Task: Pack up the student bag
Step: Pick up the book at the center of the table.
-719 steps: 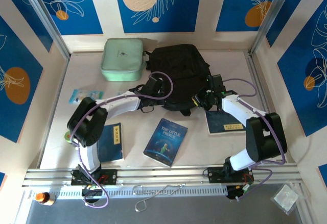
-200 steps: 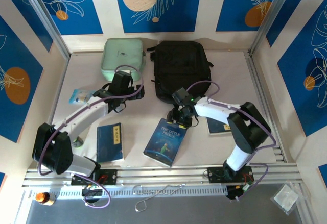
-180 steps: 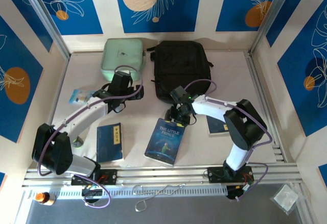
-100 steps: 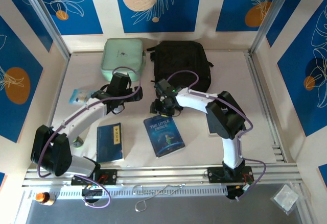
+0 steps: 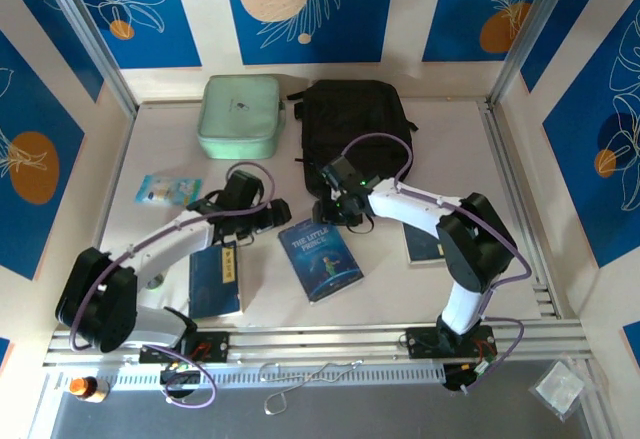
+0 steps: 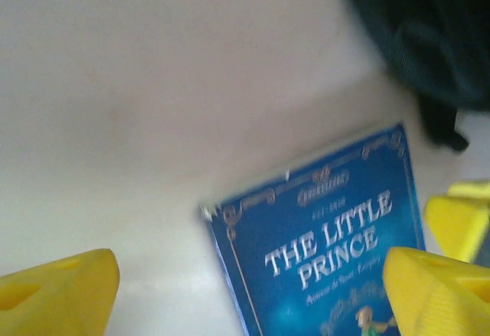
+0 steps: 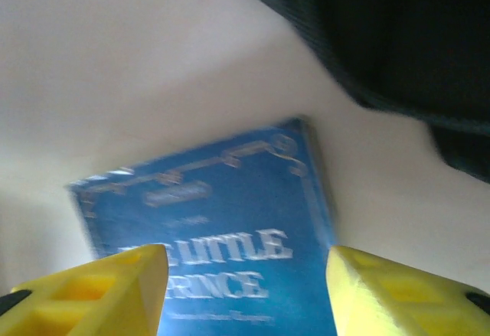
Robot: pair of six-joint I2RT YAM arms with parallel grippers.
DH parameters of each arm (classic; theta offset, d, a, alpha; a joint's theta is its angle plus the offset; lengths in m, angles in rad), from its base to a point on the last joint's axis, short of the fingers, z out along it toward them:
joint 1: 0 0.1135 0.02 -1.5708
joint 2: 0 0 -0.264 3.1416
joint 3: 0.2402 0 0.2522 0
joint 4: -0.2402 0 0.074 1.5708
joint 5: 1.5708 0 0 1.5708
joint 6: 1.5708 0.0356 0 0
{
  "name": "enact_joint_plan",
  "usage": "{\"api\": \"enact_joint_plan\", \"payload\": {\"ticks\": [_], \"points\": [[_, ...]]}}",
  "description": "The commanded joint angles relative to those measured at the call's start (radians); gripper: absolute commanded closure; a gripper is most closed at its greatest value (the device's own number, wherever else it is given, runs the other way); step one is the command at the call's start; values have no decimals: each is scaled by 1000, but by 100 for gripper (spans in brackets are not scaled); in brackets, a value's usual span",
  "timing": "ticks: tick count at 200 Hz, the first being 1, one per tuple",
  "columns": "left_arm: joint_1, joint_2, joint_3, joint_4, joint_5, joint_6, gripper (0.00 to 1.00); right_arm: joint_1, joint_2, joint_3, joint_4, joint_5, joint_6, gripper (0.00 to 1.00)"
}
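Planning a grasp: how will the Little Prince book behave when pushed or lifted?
The book lies flat on the smooth table, so a push will probably slide or spin it, not tip it. It looks thin and light; lifted by one edge it may sag or fall open.

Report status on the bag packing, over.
Left pincer open, right pincer open, both over the Little Prince book. Student bag flat on the table just beyond it. Dark book lies to its left.
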Motion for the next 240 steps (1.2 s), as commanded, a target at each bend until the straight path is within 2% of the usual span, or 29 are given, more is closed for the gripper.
{"api": "enact_joint_plan", "payload": {"ticks": [1,21,37,64,91,117,171,185,209,240], "points": [[-40,-16,-47,68,61,-154,18,2,-10,-71,-49,42,-53,46],[-61,-15,-84,100,58,-211,26,5,-22,-103,-46,21,-43,50],[-72,-5,-116,126,51,-255,37,9,-23,-119,-38,-10,-30,54],[-71,41,-144,184,82,-284,53,22,-15,-133,-28,-47,-7,65],[-72,88,-136,213,98,-280,64,38,-10,-136,-24,-69,18,72],[-73,134,-125,213,93,-252,71,39,-13,-144,-16,-83,35,73],[-67,183,-78,176,37,-169,74,25,-14,-149,-8,-82,35,75],[-61,202,-60,182,40,-147,75,22,-9,-149,3,-95,40,78],[-56,228,-6,171,3,-58,80,19,11,-130,13,-115,46,81],[-34,256,55,162,-2,31,78,20,34,-87,10,-103,57,81]]}}
